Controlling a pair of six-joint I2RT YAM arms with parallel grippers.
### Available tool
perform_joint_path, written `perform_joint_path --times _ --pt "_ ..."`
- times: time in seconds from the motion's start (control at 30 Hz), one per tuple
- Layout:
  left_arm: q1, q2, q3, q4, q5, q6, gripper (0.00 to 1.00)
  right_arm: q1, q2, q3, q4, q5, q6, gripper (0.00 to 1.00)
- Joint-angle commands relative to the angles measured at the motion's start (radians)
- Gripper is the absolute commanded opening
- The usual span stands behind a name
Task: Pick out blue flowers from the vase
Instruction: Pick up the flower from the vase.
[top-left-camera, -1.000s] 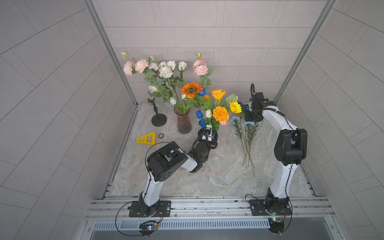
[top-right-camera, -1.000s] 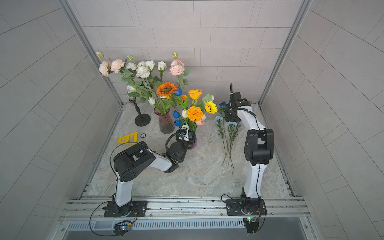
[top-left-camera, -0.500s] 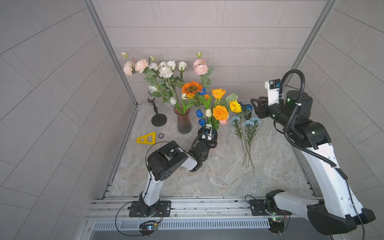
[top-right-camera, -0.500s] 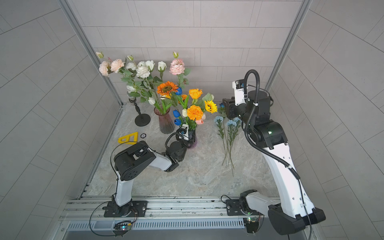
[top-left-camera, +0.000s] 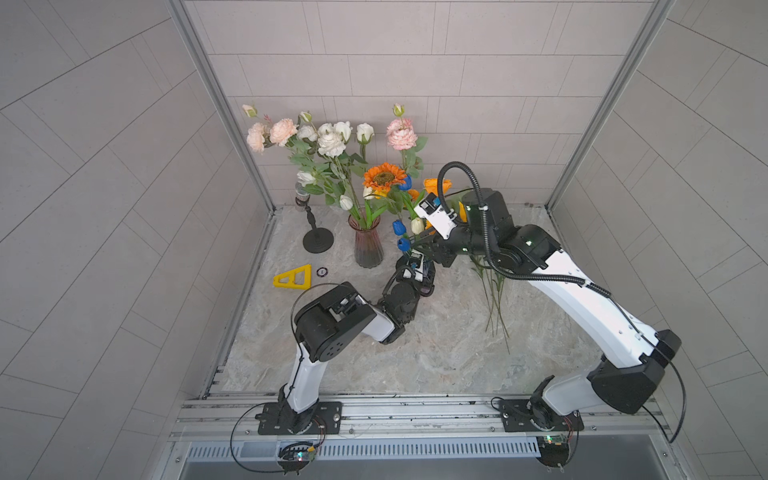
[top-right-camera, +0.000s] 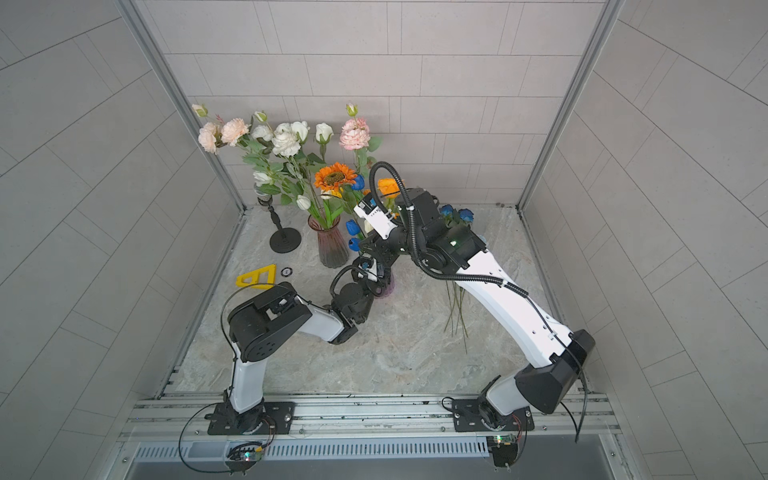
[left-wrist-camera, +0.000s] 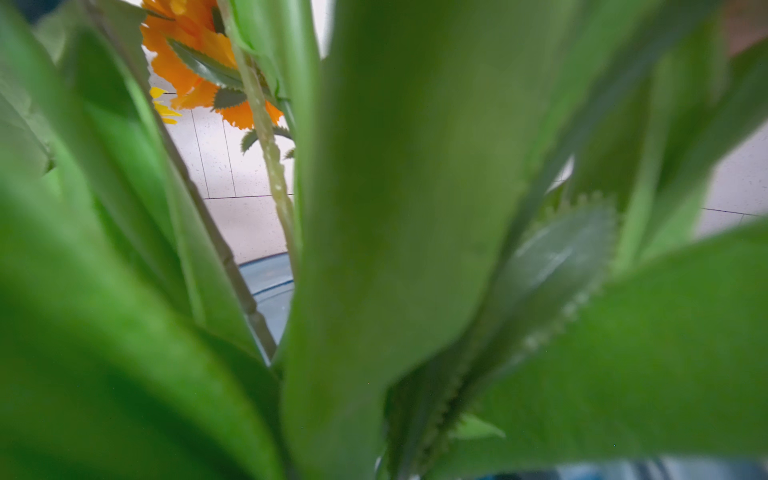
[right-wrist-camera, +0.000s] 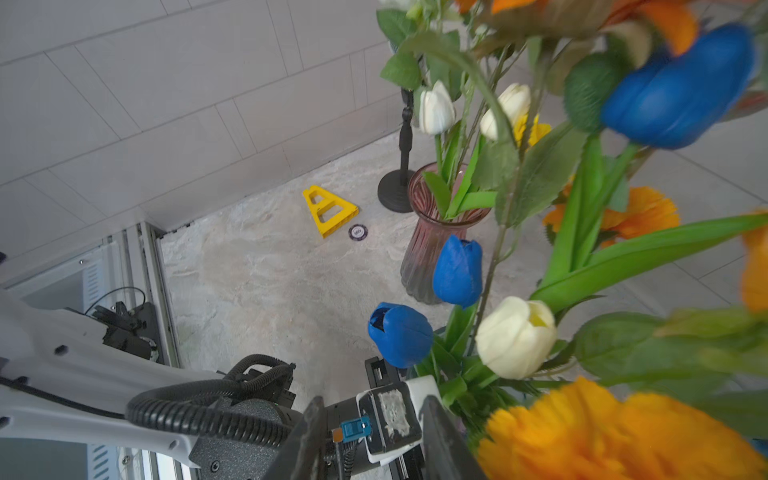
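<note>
No readable text, label, brand or number anywhere I look. Small round token (right-wrist-camera: 356, 232) beside yellow triangle block (right-wrist-camera: 329, 210) bears markings, too small to read. My wrist camera housing (top-left-camera: 434, 215) has a grey patch, nothing readable on it.

- A pink ribbed glass vase (top-left-camera: 368, 245) stands on the marble tabletop (top-left-camera: 415, 353) and holds white and pink flowers (top-left-camera: 330, 139).
- An orange sunflower (top-left-camera: 383, 176) shows beside them.
- A black round-base stand (top-left-camera: 318, 239) is near the vase.
- A yellow triangle frame (top-left-camera: 294, 277) lies flat, just beside a small dark ring (top-left-camera: 322, 272).
</note>
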Motion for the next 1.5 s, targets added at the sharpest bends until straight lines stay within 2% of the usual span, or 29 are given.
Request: perform_joint_path --times 0.0,0.2,0.47,1.07,1.2,1.37,1.47 --pt "0.009 0.048 -0.015 -0.099 -0.001 0.014 0.41 0.022 0.006 0.062 -0.052 -0.021 -0.074 0.39" --pt "0.009 0.047 -0.017 -0.098 -0.002 0.014 0.41 0.048 0.091 0.108 -0.112 0.053 -0.108 0.39" --pt "0.009 0.048 -0.015 -0.099 -0.002 0.014 0.41 0.074 0.158 0.134 -0.148 0.178 -0.144 0.45" --pt "0.008 0.047 -0.017 -0.099 -0.002 0.013 0.41 0.120 0.268 0.133 -0.052 0.480 -0.142 0.49" --pt "0.009 0.046 -0.016 -0.098 -0.003 0.013 0.41 0.121 0.274 0.125 -0.013 0.491 -0.131 0.44" --pt "0.009 0.046 -0.018 -0.098 -0.006 0.013 0.41 0.120 0.277 0.130 -0.016 0.553 -0.129 0.28" --pt "0.009 0.045 -0.018 -0.098 -0.007 0.011 0.41 0.120 0.240 0.102 -0.001 0.567 -0.128 0.25"
